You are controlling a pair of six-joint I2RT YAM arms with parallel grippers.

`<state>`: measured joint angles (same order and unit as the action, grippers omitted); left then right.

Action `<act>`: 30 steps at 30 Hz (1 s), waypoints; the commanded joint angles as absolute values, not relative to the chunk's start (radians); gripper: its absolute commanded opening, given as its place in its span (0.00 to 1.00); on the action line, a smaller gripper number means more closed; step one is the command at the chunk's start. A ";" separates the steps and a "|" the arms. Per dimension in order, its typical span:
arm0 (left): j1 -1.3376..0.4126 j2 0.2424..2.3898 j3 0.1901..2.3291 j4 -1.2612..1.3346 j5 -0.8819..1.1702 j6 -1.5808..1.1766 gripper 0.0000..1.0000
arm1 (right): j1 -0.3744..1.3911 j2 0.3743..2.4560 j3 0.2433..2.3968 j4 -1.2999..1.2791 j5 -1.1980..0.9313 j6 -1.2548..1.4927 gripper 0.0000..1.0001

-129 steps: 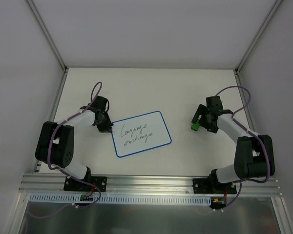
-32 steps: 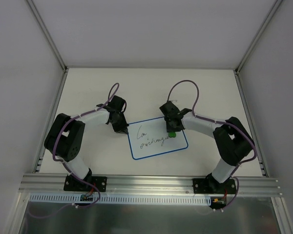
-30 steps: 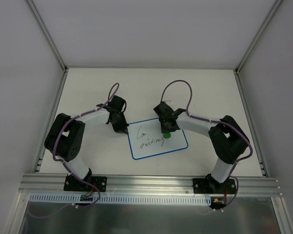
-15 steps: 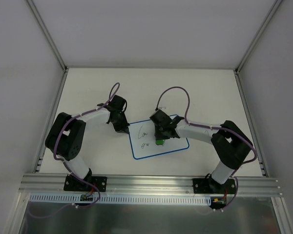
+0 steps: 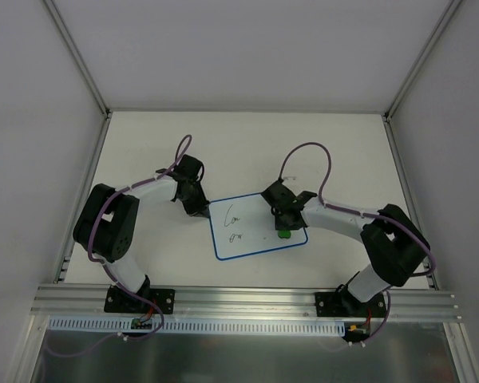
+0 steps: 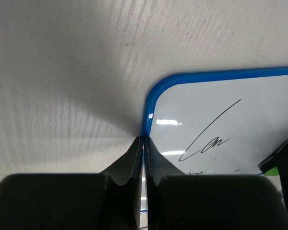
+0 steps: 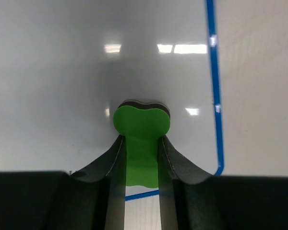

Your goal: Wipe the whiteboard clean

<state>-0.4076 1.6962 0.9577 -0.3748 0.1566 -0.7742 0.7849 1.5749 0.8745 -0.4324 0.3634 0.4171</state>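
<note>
**Whiteboard erasure: roughly half complete**

- **Whiteboard** (image 5: 254, 242): lies flat on the table (image 5: 144, 144), centred between the two arms. The right part reads clean. Handwriting (image 5: 234, 217) is left on the left part, in two short lines. Judged about half done, with the left side yet to be wiped.
- **Right gripper** (image 5: 283, 231): clamped on the green eraser (image 5: 283, 234), which is pressed to the board near its right edge.
- **Left gripper** (image 5: 201, 211): jaws pressed together and empty, with the tips against the blue border by the far left corner, seemingly bracing the board.
- **Obstructions:** nothing lies on the board. The left gripper tips sit just beside the writing.
- **Surroundings:** white walls (image 5: 32, 120) and an aluminium rail (image 5: 239, 299).
</note>
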 commanded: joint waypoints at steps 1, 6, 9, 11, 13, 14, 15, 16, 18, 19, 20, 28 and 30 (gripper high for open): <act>-0.391 1.727 0.948 -0.408 0.103 -0.778 0.00 | 0.876 1.666 0.915 -0.404 0.238 0.387 0.00; -0.391 1.726 0.954 -0.407 0.113 -0.790 0.00 | 0.992 1.794 1.038 -0.341 0.132 0.330 0.00; -0.390 1.730 0.954 -0.403 0.121 -0.798 0.00 | 1.034 1.835 1.084 -0.318 0.074 0.307 0.00; -0.391 1.729 0.953 -0.403 0.120 -0.801 0.00 | 1.031 1.836 1.085 -0.318 0.084 0.308 0.00; -0.391 1.724 0.950 -0.403 0.115 -0.799 0.00 | 1.011 1.816 1.056 -0.318 0.110 0.313 0.00; -0.391 1.721 0.948 -0.403 0.114 -0.798 0.00 | 0.996 1.804 1.039 -0.319 0.136 0.321 0.00; -0.391 1.717 0.948 -0.403 0.114 -0.796 0.00 | 0.979 1.792 0.999 -0.321 0.149 0.330 0.00; -0.390 1.717 0.945 -0.403 0.112 -0.792 0.00 | 0.936 1.757 0.976 -0.324 0.181 0.350 0.00; -0.391 1.717 0.943 -0.403 0.114 -0.788 0.00 | 0.863 1.717 0.918 -0.345 0.227 0.368 0.00; -0.391 1.718 0.943 -0.402 0.115 -0.785 0.00 | 0.842 1.701 0.910 -0.363 0.253 0.376 0.00; -0.391 1.721 0.942 -0.403 0.121 -0.785 0.00 | 0.825 1.678 0.911 -0.418 0.317 0.380 0.00; -0.391 1.715 0.928 -0.399 0.133 -0.781 0.00 | 0.811 1.756 1.072 -0.535 0.448 0.385 0.00; -0.393 1.713 0.928 -0.397 0.138 -0.779 0.00 | 0.813 1.804 1.130 -0.535 0.417 0.382 0.00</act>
